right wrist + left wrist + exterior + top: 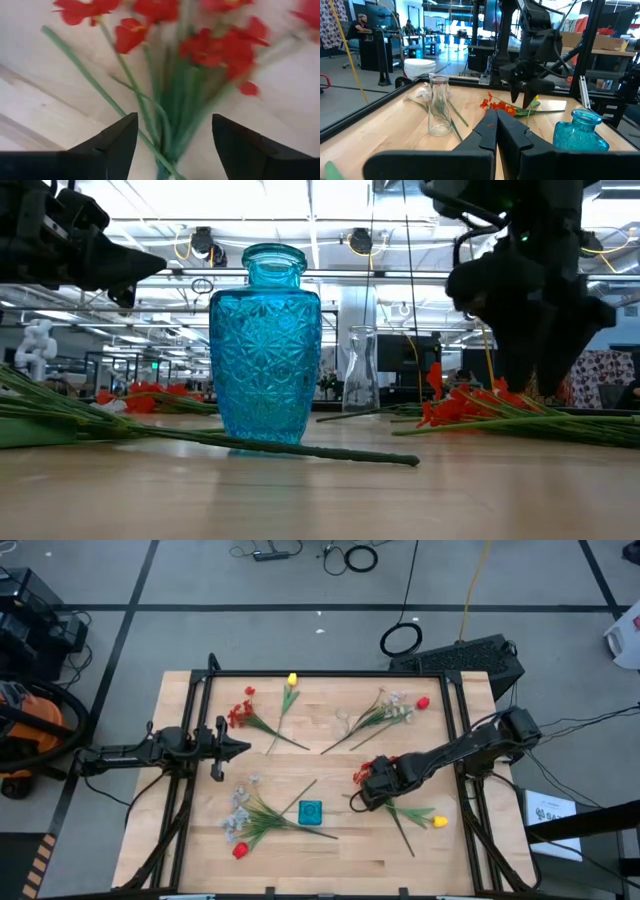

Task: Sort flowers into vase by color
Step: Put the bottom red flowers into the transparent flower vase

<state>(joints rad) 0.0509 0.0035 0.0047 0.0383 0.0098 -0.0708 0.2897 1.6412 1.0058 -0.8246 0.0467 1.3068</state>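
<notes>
Right gripper (pixel 366 790) hung low over a red clustered spray (pixel 365 775) right of table centre, fingers (pixel 112 142) spread wide, bunched green stems between them, nothing grasped. Left gripper (pixel 240 747) waited at the left side of the wooden table (pixel 330 850), fingers (pixel 487 132) pressed together, empty. Blue glass vase (pixel 311 812) stood upright near the front middle; clear glass vase (pixel 439 105) stood upright farther back. Elsewhere lay: a second red spray (pixel 240 715) and yellow tulip bud (pixel 292 680) at back left, pale sprays (pixel 390 708) with a red bud (pixel 423 702) at back right, another pale spray (pixel 240 810) with a red bud (pixel 240 851) at front left, and a yellow tulip (pixel 438 822) at front right.
</notes>
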